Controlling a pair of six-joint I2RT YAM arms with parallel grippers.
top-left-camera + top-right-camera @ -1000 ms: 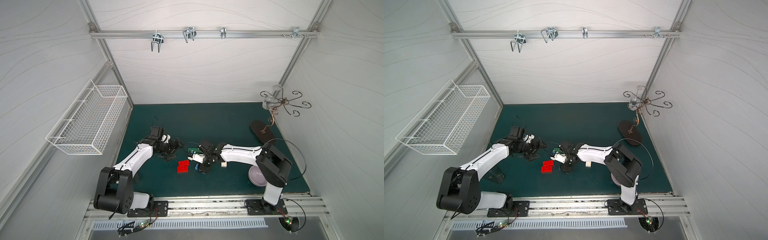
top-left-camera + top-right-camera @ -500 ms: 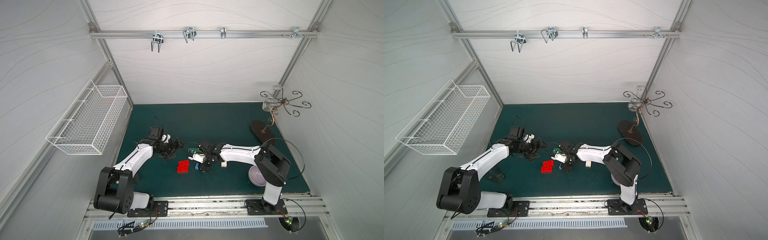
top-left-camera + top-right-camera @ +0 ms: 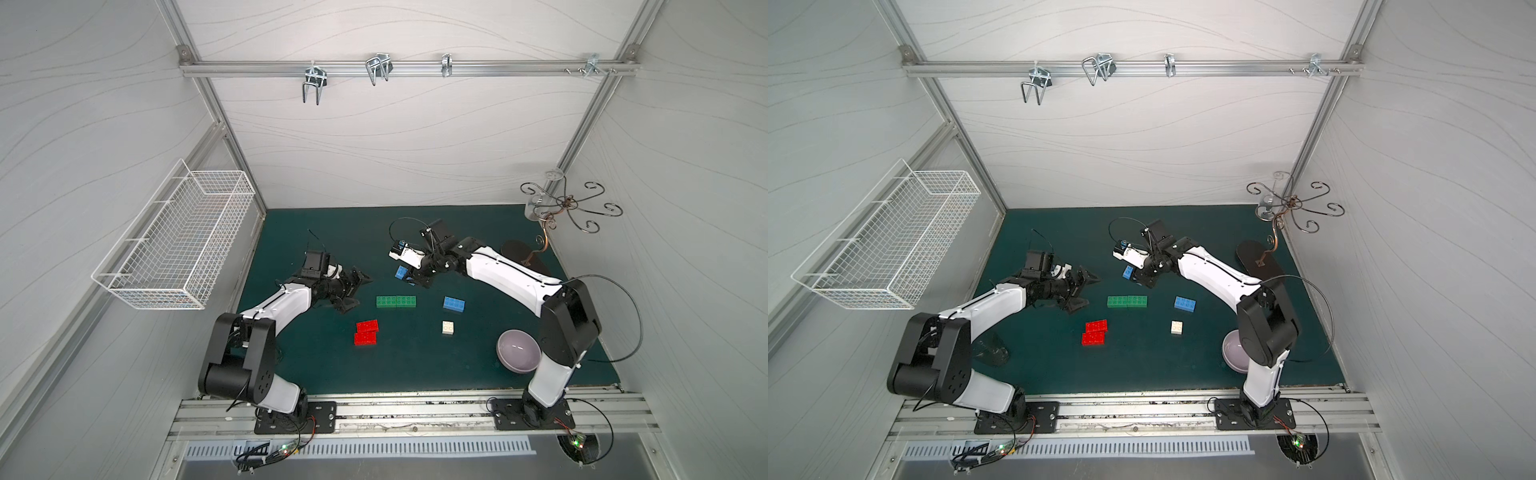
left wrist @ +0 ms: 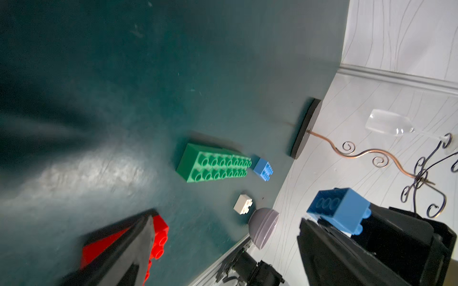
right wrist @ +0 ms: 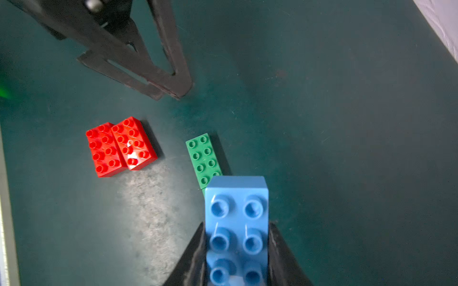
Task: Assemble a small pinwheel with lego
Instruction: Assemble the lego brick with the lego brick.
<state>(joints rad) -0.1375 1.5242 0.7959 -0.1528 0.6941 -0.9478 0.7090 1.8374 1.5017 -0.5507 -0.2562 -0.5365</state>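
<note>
Robot lab cell: white panel walls [image 3: 395, 145], aluminium frame [image 3: 407, 68], rail-mounted arms [image 3: 507, 274].

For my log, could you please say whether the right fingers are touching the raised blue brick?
Touching: the right wrist view shows both fingers clamped against the blue brick.

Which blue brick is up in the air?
The blue brick pinched in the right hand, held above the mat. The other blue brick lies flat on the mat near the white square.

Lilac bowl [image 3: 518, 351] on green mat [image 3: 415, 365], wall-mounted wire basket [image 3: 183, 245], scrolled hook stand [image 3: 515, 250]
</note>
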